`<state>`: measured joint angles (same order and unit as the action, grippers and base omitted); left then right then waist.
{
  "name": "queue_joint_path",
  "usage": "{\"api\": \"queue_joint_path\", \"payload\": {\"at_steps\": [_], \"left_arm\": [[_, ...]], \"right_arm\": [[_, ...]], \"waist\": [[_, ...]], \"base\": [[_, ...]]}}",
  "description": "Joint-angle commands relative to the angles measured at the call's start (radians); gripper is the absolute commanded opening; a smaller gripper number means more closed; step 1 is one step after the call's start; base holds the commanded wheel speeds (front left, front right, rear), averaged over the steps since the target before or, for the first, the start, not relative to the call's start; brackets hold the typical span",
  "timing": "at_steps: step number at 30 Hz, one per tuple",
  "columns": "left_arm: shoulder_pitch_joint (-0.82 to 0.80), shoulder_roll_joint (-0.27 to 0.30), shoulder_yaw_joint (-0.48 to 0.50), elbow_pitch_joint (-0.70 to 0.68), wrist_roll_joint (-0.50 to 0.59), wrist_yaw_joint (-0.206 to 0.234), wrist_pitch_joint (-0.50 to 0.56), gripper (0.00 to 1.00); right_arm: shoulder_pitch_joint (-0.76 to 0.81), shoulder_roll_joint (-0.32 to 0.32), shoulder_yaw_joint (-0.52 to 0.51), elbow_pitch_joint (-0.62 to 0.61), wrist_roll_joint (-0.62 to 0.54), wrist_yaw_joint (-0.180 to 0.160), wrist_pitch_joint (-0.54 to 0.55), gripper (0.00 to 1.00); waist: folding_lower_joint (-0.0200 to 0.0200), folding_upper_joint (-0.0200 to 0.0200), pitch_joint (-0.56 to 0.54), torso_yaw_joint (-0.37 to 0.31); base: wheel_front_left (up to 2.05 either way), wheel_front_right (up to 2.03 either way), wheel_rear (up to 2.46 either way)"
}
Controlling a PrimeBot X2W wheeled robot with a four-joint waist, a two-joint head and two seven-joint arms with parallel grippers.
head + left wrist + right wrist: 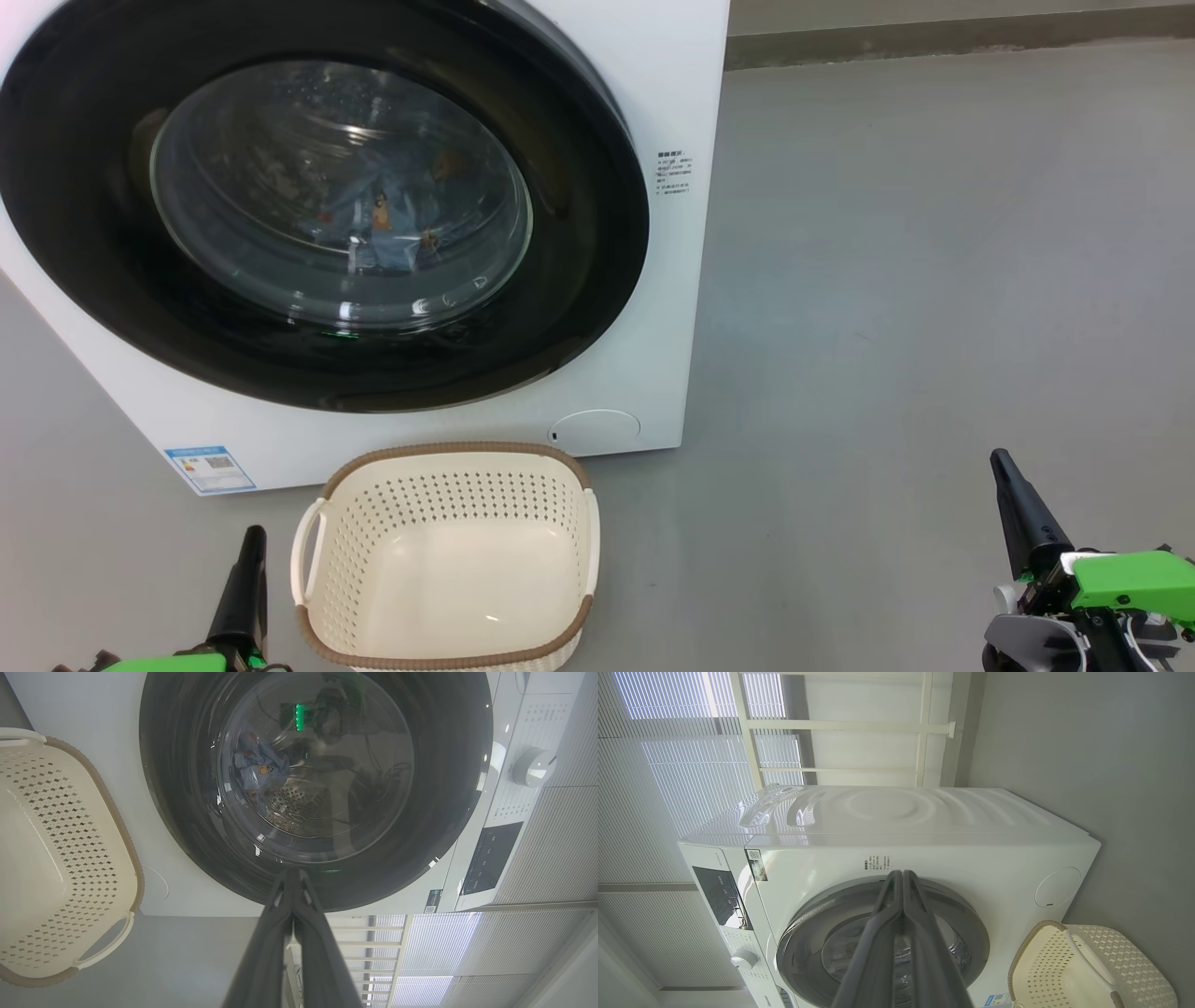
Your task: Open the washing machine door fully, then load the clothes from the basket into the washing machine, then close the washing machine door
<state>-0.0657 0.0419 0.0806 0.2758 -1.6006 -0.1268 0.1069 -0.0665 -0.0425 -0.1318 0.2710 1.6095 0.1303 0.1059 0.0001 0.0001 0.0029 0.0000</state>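
Behind the shut washing machine door [93,233], bear-print clothes [373,219], basket [448,451] on floor [887,280] just nearer, left gripper [252,537] and right gripper [1001,459] either side, jaws pressed together.

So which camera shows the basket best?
The head view: almost the whole basket shows, empty inside. The left wrist view has the basket sideways, cut at the edge. The right wrist view catches part of the basket.
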Motion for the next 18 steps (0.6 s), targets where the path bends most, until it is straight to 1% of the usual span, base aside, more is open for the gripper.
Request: {"api": "queue_joint_path", "payload": {"at_steps": [1,18], "left_arm": [[-0.043,0.009,0.033,-0.03,-0.008,-0.004,0.006,0.0],[-0.043,0.009,0.033,-0.03,-0.008,-0.004,0.007,0.0]], "right_arm": [[-0.042,-0.008,0.017,-0.026,-0.001,0.0,0.008,0.0],[-0.042,-0.008,0.017,-0.026,-0.002,0.0,0.008,0.0]], "waist": [[0.0,-0.0001,0.0,0.0],[0.0,-0.0001,0.0,0.0]], "base": [[0.0,0.0,0.0],[0.0,0.0,0.0]]}}
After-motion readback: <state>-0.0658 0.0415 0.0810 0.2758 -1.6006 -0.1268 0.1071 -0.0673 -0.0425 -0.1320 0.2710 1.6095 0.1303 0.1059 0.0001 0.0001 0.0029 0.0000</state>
